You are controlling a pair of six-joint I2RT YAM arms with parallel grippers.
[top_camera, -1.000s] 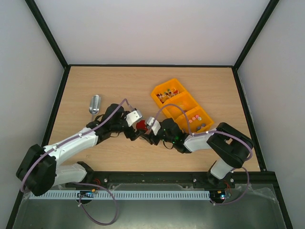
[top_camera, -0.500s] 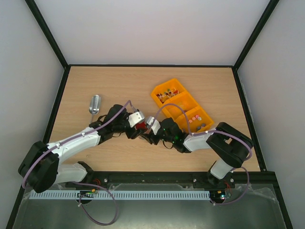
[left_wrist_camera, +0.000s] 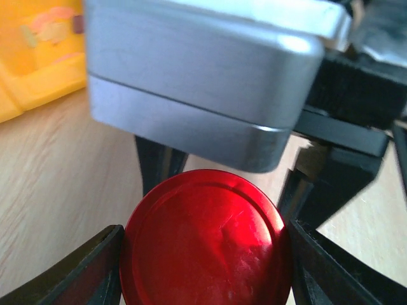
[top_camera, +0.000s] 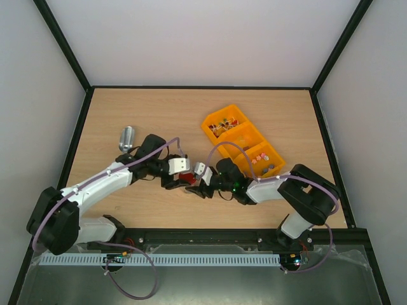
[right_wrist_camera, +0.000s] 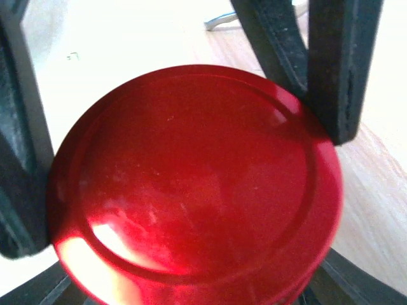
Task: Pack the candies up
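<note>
A red lid (top_camera: 191,178) sits between my two grippers at the table's middle. My left gripper (top_camera: 182,177) is shut on the lid; in the left wrist view its fingers (left_wrist_camera: 82,273) press both sides of the lid (left_wrist_camera: 206,238). My right gripper (top_camera: 200,182) closes from the other side on the red-lidded jar (right_wrist_camera: 191,184), with its fingers (right_wrist_camera: 362,279) low beside it. The jar's body is hidden. The candies (top_camera: 222,124) lie in a yellow divided tray (top_camera: 247,134), with more (top_camera: 259,156) in its farthest compartment. Some also show in the left wrist view (left_wrist_camera: 51,19).
A metal scoop (top_camera: 126,138) lies on the wooden table beyond the left arm. The yellow tray stands right of and beyond the grippers. Black frame rails edge the table, with white walls behind.
Both grippers and the red lid have shifted a little toward the near edge. The left wrist has turned, and its forearm now lies flatter.
</note>
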